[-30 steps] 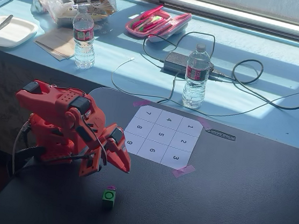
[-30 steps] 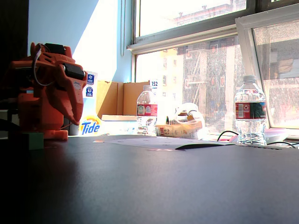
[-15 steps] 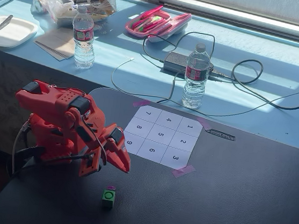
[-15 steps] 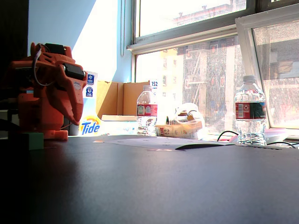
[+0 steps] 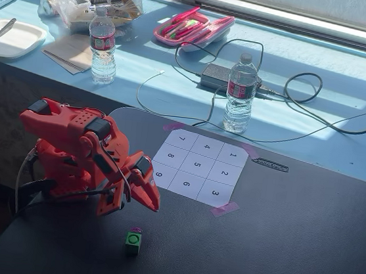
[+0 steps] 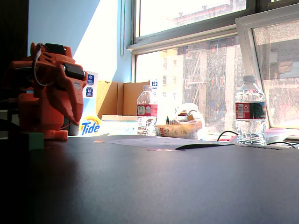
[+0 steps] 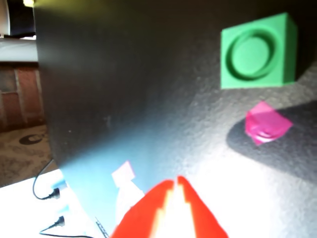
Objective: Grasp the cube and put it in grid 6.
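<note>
So, change: nothing moved since a second ago.
Cube (image 5: 133, 240): near the tabletop's (image 5: 303, 243) front edge.
Gripper (image 5: 153, 206): clenched, empty.
Grid 6 (image 5: 185, 184): bare.

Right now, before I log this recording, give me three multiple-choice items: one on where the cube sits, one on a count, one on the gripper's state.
1. Where is the cube?
A. on the bare dark table, off the sheet
B. in grid 6
C. between the gripper's fingers

2. How many numbered cells has the white paper sheet?
A. four
B. six
C. nine

3. What state is the gripper in?
A. shut on the cube
B. shut and empty
C. wide open over grid 6

Key:
1 A, the cube stands alone below the sheet in a fixed view.
2 C, cells 1 to 9 are printed.
3 B, the wrist view shows the fingertips together, holding nothing.
</note>
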You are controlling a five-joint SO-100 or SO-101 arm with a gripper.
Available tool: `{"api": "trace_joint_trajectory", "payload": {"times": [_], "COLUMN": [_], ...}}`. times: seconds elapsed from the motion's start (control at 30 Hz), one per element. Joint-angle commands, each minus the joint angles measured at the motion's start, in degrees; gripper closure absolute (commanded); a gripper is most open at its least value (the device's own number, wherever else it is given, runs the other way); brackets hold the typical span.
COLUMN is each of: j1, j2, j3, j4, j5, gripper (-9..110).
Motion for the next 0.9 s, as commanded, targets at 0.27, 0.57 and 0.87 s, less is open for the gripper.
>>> {"api": "trace_joint_trajectory", "payload": {"times": [0.27,0.57,0.87], "j1": [0.5,3.2,6.9], "j2": [-0.4,-20.7,-39.7], "j3": [-1.8,-15.1,-29.3], "j4": [4.7,8.7,13.6], "j5": [-0.7,-1.8,-2.5], "gripper": [101,95,86]}}
